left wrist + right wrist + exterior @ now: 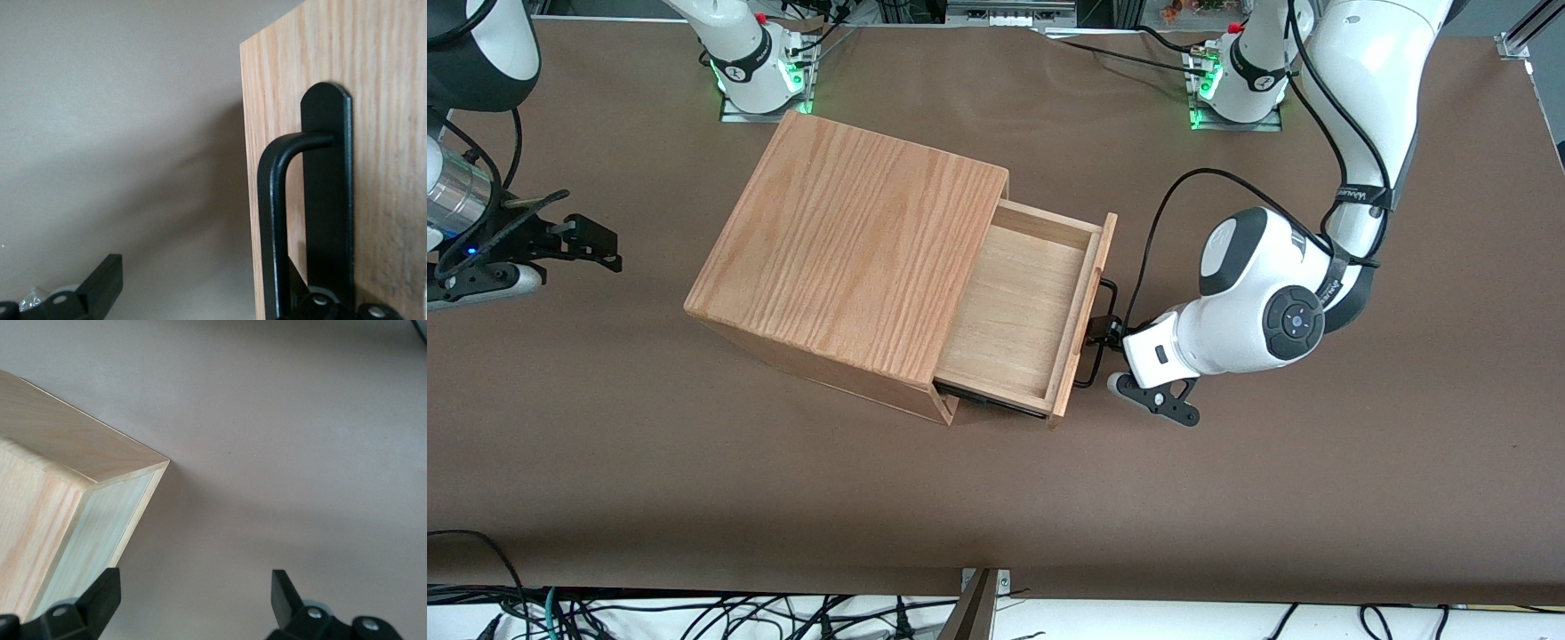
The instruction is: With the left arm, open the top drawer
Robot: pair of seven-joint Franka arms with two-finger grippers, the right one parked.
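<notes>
Already the oak cabinet point(845, 258) has its top drawer point(1023, 311) pulled well out toward the working arm's end. We see the left arm's gripper point(1104, 338) at the black bar handle point(1098, 331), fingers spread, one hooked inside to drag it.

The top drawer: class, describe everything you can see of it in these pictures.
The top drawer is shallow, of light wood with a pale, smooth, bare inside. It stands pulled well out of the oak-grain cabinet, level above the brown table. Its front panel bears a long thin black bar handle on a black mounting plate. The gripper of the left arm is at that handle, one finger beside the bar.
</notes>
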